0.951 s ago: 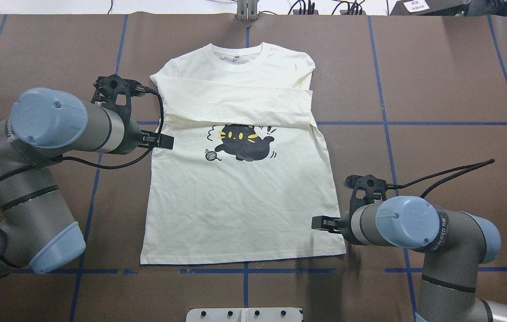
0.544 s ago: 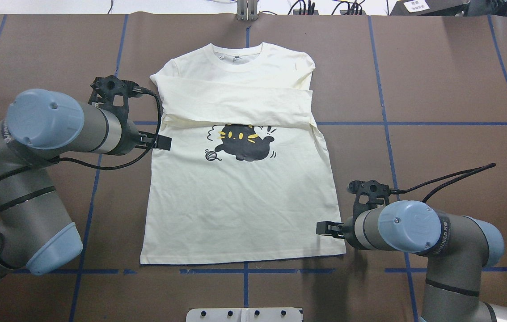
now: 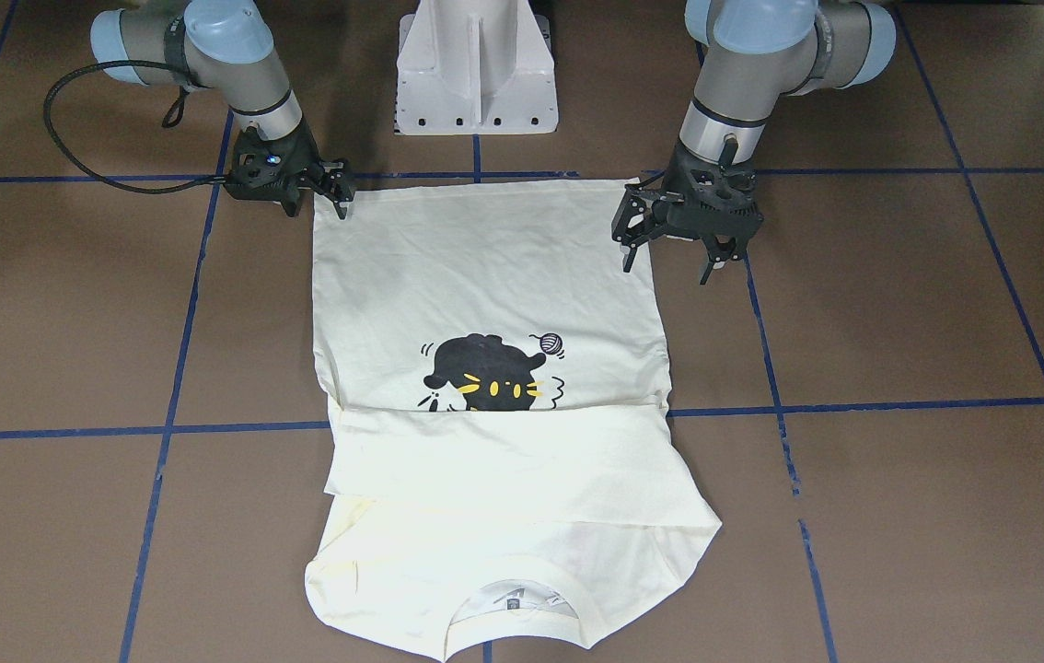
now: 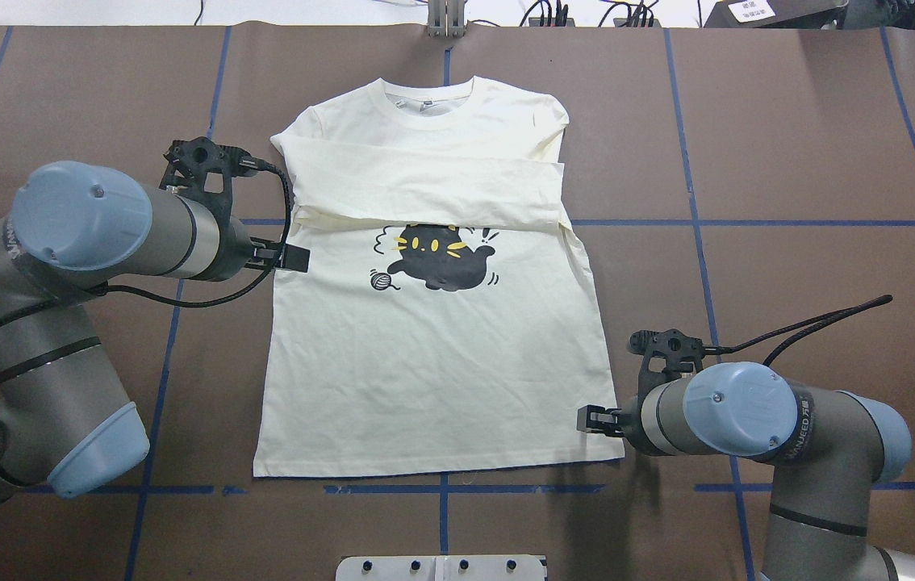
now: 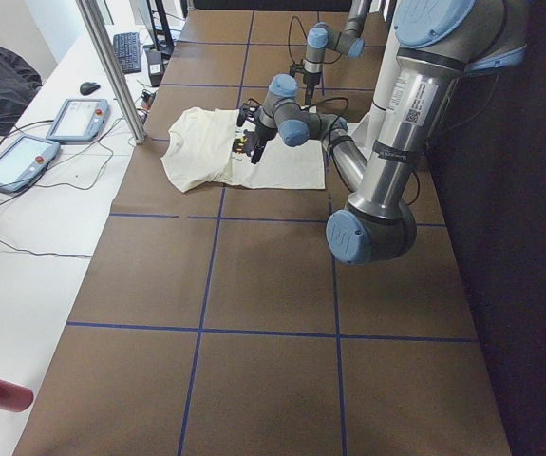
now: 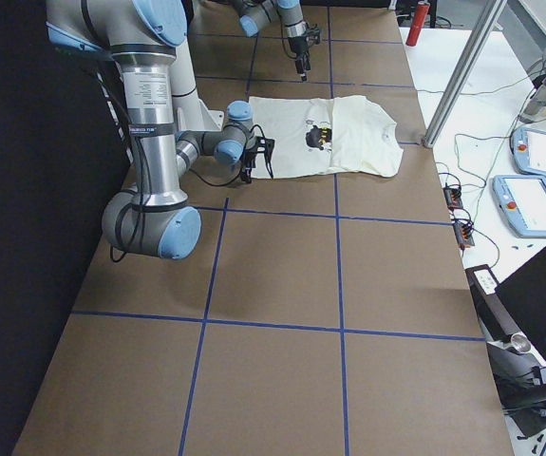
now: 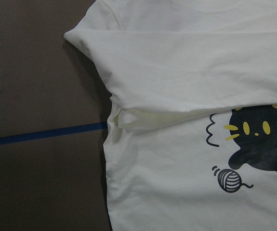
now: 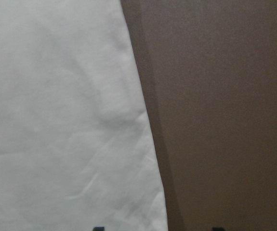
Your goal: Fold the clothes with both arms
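Right gripper (image 3: pixel 318 201) sits low at the hem corner of the shirt (image 4: pixel 433 379). Its jaws are apart and empty, and the shirt's side edge runs between them in its wrist view. Outward from there the shirt lies flat on the table (image 4: pixel 796 145), its long axis pointing away from the robot: hem nearest, collar far, sleeves folded across the chest. Left gripper (image 3: pixel 667 258) hovers spread and empty by the opposite side edge, up towards the armpit. I'd judge the right one nearer its hem corner.
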`<state>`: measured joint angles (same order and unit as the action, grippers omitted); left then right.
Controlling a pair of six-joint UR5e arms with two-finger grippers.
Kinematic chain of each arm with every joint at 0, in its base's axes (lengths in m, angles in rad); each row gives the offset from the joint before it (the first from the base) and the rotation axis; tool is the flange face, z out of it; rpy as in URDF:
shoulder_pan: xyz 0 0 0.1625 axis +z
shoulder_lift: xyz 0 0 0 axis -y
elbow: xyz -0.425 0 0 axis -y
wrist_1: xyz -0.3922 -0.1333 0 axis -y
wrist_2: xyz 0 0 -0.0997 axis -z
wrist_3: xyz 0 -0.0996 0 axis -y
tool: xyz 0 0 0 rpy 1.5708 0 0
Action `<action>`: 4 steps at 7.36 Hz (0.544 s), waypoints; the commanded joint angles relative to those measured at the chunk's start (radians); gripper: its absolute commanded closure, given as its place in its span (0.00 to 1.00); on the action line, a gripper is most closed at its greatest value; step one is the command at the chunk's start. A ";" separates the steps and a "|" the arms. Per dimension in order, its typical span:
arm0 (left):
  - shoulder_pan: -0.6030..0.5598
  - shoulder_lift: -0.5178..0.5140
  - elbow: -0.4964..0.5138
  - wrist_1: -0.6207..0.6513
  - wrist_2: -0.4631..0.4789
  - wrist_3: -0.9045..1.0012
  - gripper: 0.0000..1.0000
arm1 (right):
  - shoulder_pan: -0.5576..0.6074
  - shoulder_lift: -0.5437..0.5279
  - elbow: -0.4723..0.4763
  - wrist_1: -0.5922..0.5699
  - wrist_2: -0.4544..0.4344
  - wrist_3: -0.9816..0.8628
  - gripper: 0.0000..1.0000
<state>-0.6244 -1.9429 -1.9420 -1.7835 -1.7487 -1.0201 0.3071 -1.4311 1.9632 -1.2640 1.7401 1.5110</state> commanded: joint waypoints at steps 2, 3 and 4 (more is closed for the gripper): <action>0.000 -0.001 0.000 -0.001 0.000 0.000 0.00 | 0.001 0.000 0.005 0.000 0.024 0.002 0.25; 0.002 -0.001 0.000 -0.001 0.000 0.000 0.00 | 0.001 0.000 0.008 0.000 0.036 0.002 0.45; 0.002 -0.001 0.000 -0.001 -0.002 0.000 0.00 | 0.001 0.000 0.008 0.000 0.038 0.002 0.67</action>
<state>-0.6234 -1.9435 -1.9420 -1.7840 -1.7491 -1.0201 0.3081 -1.4312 1.9697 -1.2640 1.7716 1.5124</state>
